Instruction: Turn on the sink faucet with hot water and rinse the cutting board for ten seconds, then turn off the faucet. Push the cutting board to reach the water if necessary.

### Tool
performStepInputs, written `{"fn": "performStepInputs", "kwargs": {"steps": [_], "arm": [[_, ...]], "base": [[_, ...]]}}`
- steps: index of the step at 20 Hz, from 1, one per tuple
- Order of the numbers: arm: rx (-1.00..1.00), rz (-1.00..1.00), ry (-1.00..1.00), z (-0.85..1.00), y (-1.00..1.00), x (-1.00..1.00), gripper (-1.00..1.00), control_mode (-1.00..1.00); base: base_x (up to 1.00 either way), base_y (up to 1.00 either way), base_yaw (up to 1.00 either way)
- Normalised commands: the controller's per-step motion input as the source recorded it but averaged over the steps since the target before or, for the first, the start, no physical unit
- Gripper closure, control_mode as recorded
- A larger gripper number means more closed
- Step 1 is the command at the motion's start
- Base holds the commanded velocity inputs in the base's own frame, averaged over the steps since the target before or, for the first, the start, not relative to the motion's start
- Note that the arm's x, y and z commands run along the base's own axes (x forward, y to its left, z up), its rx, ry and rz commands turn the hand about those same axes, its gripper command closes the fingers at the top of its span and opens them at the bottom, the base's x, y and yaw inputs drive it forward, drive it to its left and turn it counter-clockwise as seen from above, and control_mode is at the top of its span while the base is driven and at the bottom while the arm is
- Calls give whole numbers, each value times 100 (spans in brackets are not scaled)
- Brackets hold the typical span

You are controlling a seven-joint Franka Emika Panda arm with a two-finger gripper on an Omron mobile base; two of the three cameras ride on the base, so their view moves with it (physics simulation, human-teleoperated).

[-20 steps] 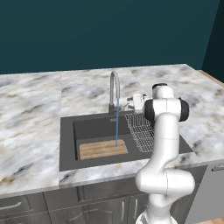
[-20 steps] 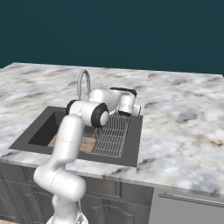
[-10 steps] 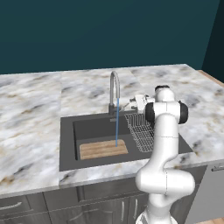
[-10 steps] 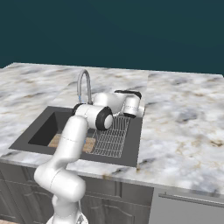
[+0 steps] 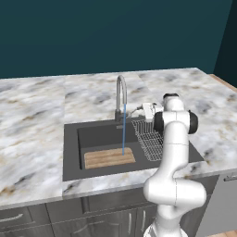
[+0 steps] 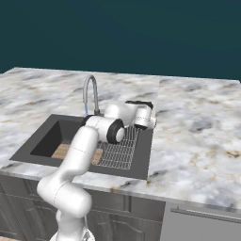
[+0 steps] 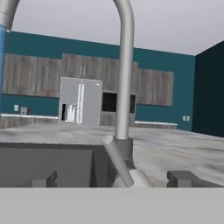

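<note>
With the thin blue water stream [image 5: 123,129] landing on the light-brown wooden cutting board [image 5: 109,158], we keep our spread tool [image 7: 113,178] beside the silver gooseneck faucet's lever [image 7: 118,162], ready to close it gently.

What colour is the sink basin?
The sink is dark charcoal grey, best seen in the left base view.

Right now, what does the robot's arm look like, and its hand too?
The arm is glossy white, made of fat rounded tubes like a bendy pipe. Dark rings and round black caps mark its joints. The hand is a chunky white block with a black band. The gripper has two small dark grey fingers. No cables or markings show.
</note>
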Motion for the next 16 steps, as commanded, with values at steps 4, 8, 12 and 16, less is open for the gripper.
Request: {"fn": "performStepInputs", "kwargs": {"steps": [4, 8, 12, 16], "arm": [[1, 0, 0, 0, -2, 20, -100, -100], [0, 0, 0, -3, 0, 20, -100, -100], [0, 0, 0, -6, 0, 14, -100, -100], [0, 0, 0, -5, 1, 0, -100, -100]], "base": [[0, 0, 0], [0, 0, 0], [0, 0, 0], [0, 0, 0]]}}
